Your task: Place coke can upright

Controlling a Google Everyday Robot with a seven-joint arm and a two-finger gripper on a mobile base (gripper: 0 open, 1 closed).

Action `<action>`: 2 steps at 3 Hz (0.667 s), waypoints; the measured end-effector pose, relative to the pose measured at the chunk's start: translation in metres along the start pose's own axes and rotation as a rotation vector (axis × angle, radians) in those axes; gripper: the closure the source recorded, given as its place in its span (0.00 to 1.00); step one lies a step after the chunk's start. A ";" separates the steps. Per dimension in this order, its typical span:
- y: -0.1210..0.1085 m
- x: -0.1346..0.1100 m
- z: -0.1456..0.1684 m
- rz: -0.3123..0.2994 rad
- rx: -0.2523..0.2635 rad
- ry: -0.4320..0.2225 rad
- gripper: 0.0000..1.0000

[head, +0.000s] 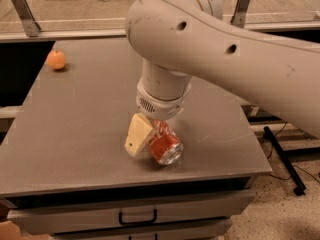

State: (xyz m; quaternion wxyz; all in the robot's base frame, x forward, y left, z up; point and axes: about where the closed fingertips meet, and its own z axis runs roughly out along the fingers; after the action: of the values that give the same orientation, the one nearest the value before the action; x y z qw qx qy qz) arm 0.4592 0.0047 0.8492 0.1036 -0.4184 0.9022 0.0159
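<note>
The coke can [165, 145] is red-orange with white script and lies on its side near the front edge of the grey table [75, 124], its silver end facing front right. My gripper [141, 140] hangs from the big white arm [210, 49] straight over the can. Its cream-coloured tip is low against the can's left side. The far side of the can and the rest of the gripper are hidden by the wrist.
A round orange fruit [56, 59] sits at the table's back left corner. A drawer with a black handle [137, 218] is under the table front. A black stand leg [284, 159] lies on the floor to the right. A glass railing runs behind the table.
</note>
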 end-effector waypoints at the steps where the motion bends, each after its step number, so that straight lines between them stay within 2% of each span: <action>1: 0.008 -0.001 0.008 0.027 0.011 -0.002 0.41; 2: 0.009 -0.009 0.007 0.020 0.017 -0.031 0.64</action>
State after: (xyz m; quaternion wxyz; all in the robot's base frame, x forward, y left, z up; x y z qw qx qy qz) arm 0.4592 0.0181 0.8440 0.1208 -0.4082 0.9047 0.0155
